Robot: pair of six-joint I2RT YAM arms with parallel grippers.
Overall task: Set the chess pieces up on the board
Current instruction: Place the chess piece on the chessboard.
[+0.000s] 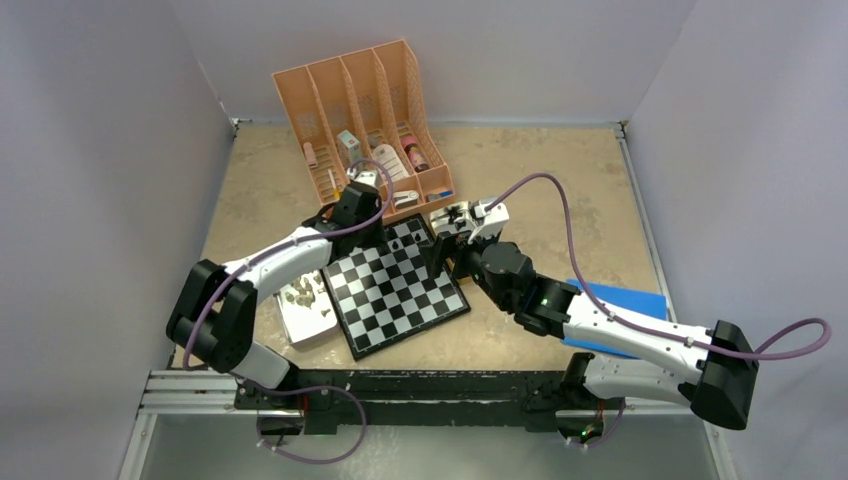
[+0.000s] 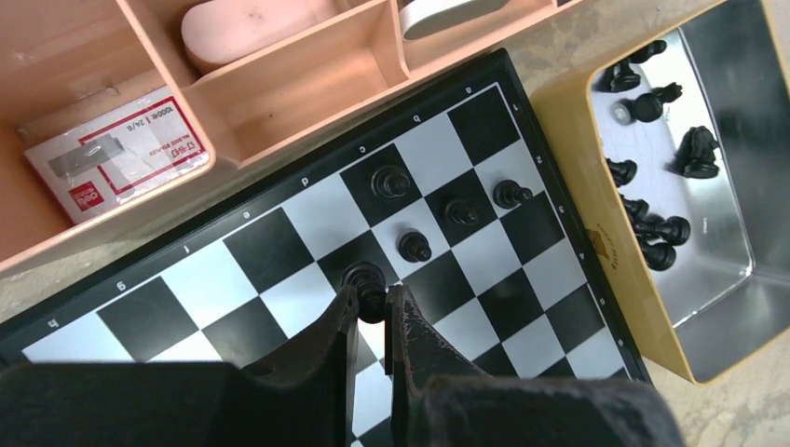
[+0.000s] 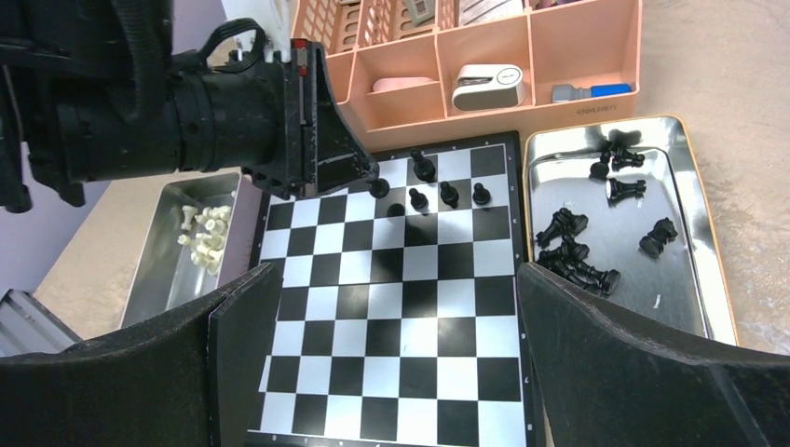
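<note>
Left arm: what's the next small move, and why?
Probably ease the left gripper open. It is shut on a black piece at a dark square of the board, beside four black pieces standing there. I cannot tell if its base is down; if not, lower first.

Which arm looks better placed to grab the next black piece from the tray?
Right. The right gripper is open and empty, and the metal tray of loose black pieces lies on its side of the board. The left gripper is shut on a black piece.
</note>
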